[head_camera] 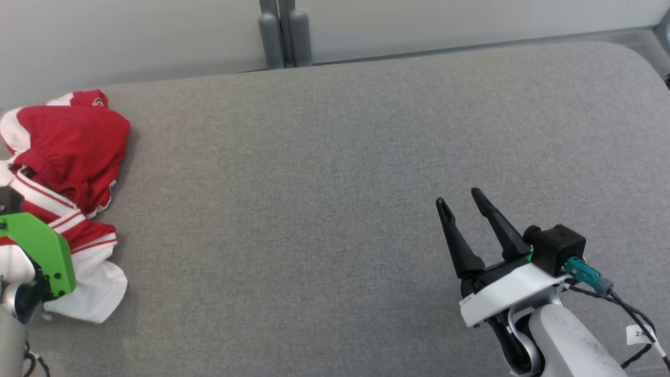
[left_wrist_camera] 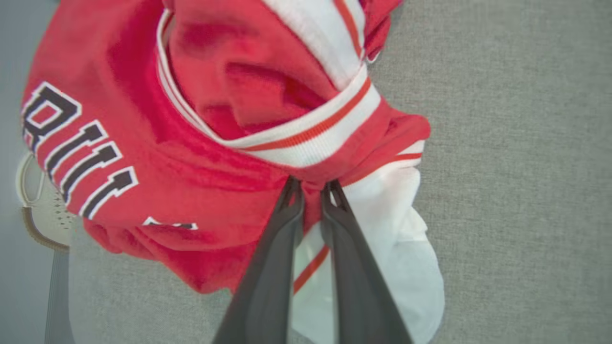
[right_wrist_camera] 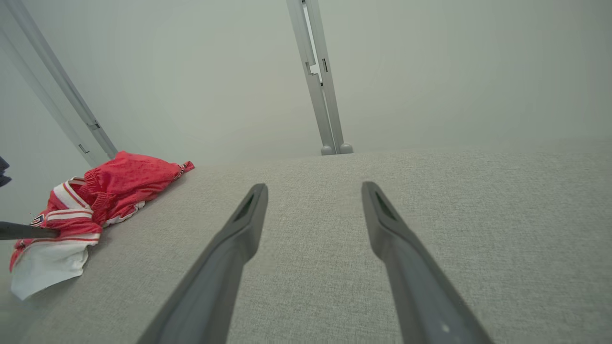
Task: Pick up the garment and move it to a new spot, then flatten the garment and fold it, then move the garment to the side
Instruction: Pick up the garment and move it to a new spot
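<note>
My left jaws are pinching, nearly together, a fold of the crumpled red-and-white sports jersey with black lettering (left_wrist_camera: pixel 201 157), which is lying bunched at nine o'clock on the grey fabric-covered tabletop (head_camera: pixel 335 183). My right jaws are standing wide and empty at four o'clock. I am judging the pickup barely begun, with moving, flattening and folding all left. A pale wall (head_camera: pixel 471 21) and a grey post (head_camera: pixel 285 36) are standing at twelve o'clock.

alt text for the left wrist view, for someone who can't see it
The left gripper pinches a fold of a crumpled red and white garment with black lettering. The garment lies on a grey fabric surface.
</note>
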Available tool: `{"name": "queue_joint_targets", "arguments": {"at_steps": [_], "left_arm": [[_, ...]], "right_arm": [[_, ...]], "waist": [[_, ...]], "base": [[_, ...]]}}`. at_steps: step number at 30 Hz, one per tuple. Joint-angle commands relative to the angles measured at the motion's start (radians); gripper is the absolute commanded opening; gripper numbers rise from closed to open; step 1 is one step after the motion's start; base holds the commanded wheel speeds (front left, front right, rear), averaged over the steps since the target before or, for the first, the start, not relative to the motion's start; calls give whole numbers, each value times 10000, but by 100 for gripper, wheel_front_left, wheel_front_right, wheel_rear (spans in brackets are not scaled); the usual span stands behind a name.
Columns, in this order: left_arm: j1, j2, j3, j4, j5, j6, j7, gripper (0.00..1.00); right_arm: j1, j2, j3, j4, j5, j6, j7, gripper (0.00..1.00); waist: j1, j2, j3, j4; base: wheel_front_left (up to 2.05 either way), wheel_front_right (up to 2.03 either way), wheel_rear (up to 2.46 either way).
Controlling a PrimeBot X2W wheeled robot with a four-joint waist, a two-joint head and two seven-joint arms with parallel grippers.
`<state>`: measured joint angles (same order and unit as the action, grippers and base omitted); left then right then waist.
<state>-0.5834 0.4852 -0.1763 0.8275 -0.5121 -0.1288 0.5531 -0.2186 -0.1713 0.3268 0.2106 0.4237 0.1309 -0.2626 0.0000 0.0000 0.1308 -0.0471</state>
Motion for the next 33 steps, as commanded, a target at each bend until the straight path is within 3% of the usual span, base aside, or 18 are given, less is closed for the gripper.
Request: {"name": "queue_joint_targets", "arguments": {"at_steps": [1, 10, 15, 19, 24, 29, 33], "left_arm": [[84, 250, -238, -377, -63, -23, -51, 0], [-615, 1129, -1733, -3834, -861, -25, 166, 0], [-1017, 846, -2037, -5461, -1140, -26, 93, 0], [-1097, 310, -2312, -6452, -1258, -11, -97, 0], [-951, -874, -2879, -6918, -1240, 161, -559, 0], [-859, -2114, -3666, -6029, -908, 211, -1293, 0], [-947, -3189, -4365, -4568, -627, 146, -2147, 0]], "right_arm": [[216, 39, -26, 43, -20, -3, -30, 100], [676, 312, -94, 62, -229, -3, -30, 100], [722, 346, -184, -11, -220, -3, -30, 100], [707, 318, -256, -22, -201, -3, -30, 100], [651, 196, -333, -8, -117, -3, -30, 100], [447, 155, -298, -33, -38, -3, -30, 100], [311, 147, -282, -53, 34, -3, -30, 100]], "waist": [[0, 0, -828, 371], [0, 0, -1546, 680], [0, 0, -1545, 403], [0, 0, -1469, -95], [0, 0, -1279, -934], [0, 0, -928, -1826], [0, 0, -550, -2347]], "base": [[0, 0, 0], [0, 0, 0], [0, 0, 0], [0, 0, 0], [0, 0, 0], [0, 0, 0], [0, 0, 0]]}}
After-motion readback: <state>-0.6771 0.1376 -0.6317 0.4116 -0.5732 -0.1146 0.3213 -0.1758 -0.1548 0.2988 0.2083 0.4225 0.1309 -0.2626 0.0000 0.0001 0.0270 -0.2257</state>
